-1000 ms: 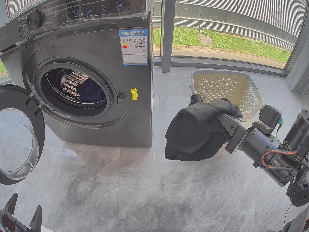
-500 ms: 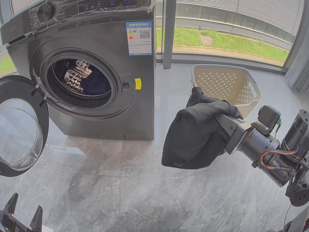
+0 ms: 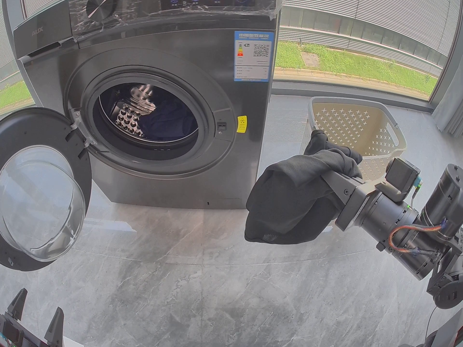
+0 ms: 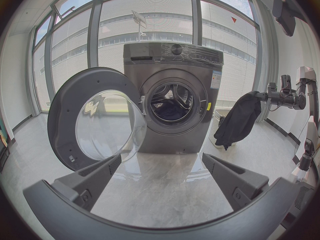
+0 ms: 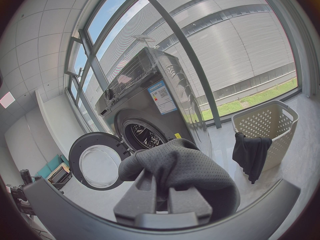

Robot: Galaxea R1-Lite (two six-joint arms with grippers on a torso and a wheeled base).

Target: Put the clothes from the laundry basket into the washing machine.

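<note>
Head view: the whole picture has shifted since the earlier frames, so the camera has moved; the washing machine (image 3: 231, 165) now shows larger and farther toward the right, with its round opening (image 3: 149, 116) nearer the middle; the right end effector (image 3: 332, 178) sits at much the same place in the picture, still clenched on the black garment (image 3: 289, 201), whose lower edge hangs a little higher than half a second ago; the garment is held in the air above the floor (image 3: 193, 275), between the machine's front corner and the laundry basket (image 3: 359, 107), touching neither the machine nor the floor; in the left wrist view its long axis runs nearly upright, top end pinched in the fingers, loose end pointing down and slanting slightly toward the machine; a second dark cloth (image 5: 250, 154) drapes over the basket's rim on the machine side; the machine's door (image 3: 41, 193) stands swung wide open to the left, and dark blue fabric (image 3: 169, 121) lies inside the drum; the left end effector (image 3: 39, 302) is low near the floor, fingers spread and grasping nothing
</note>
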